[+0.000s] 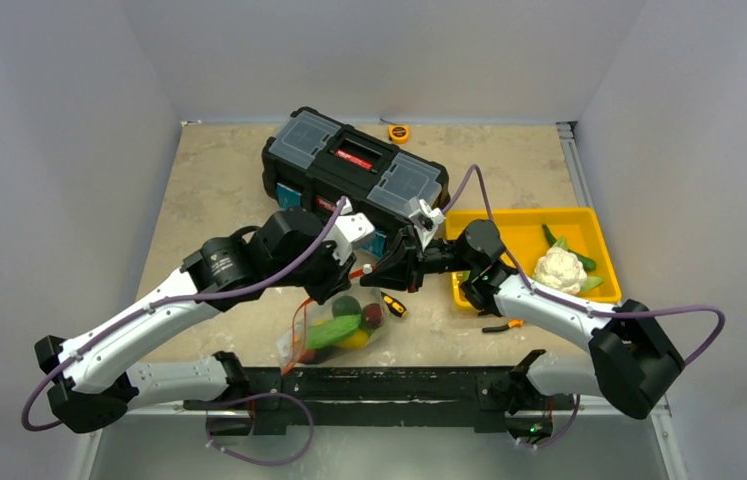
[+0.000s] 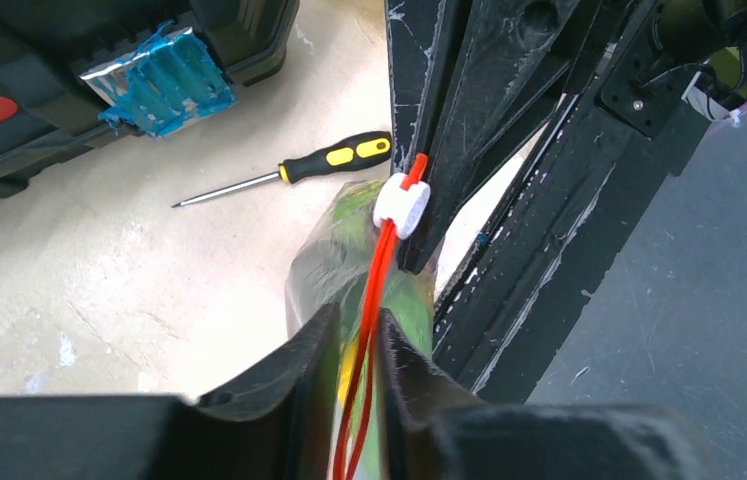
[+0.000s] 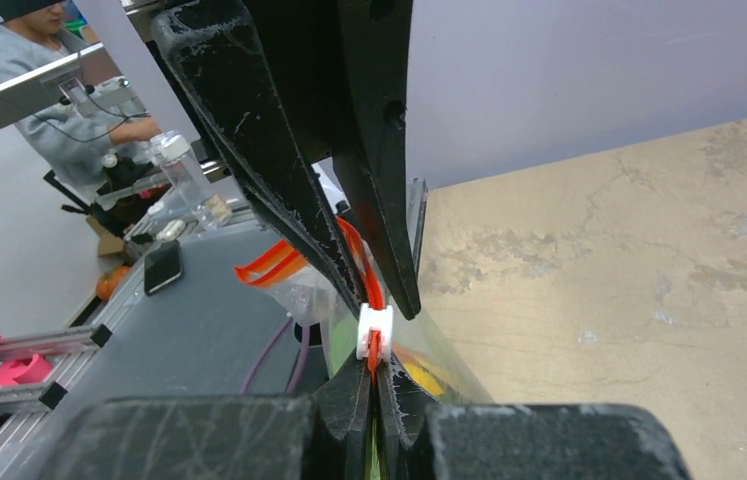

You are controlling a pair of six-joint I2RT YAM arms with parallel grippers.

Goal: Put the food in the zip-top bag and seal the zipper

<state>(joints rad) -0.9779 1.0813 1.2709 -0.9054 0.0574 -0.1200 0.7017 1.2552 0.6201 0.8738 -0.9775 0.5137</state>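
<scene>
The clear zip-top bag (image 1: pixel 334 335) lies at the table's near middle, its mouth lifted. Green (image 1: pixel 334 330), yellow (image 1: pixel 354 340) and red (image 1: pixel 372 315) food is inside. The orange-red zipper (image 2: pixel 379 270) carries a white slider (image 2: pixel 401 205). My left gripper (image 1: pixel 349 272) has its jaws narrowed around the zipper (image 2: pixel 357 320), with two strands of strip between them. My right gripper (image 1: pixel 377 270) is shut on the zipper (image 3: pixel 374 365) right against the slider (image 3: pixel 374 330), facing the left one. White cauliflower (image 1: pixel 559 268) and green pieces (image 1: pixel 559 240) lie in the yellow tray (image 1: pixel 519 225).
A black toolbox (image 1: pixel 354 165) stands behind the grippers, with a blue foil piece (image 2: pixel 164 80) at its edge. A black-and-yellow screwdriver (image 1: pixel 394 307) lies beside the bag. Orange-handled pliers (image 1: pixel 504 325) lie in front of the tray. An orange tape measure (image 1: pixel 399 133) sits at the back.
</scene>
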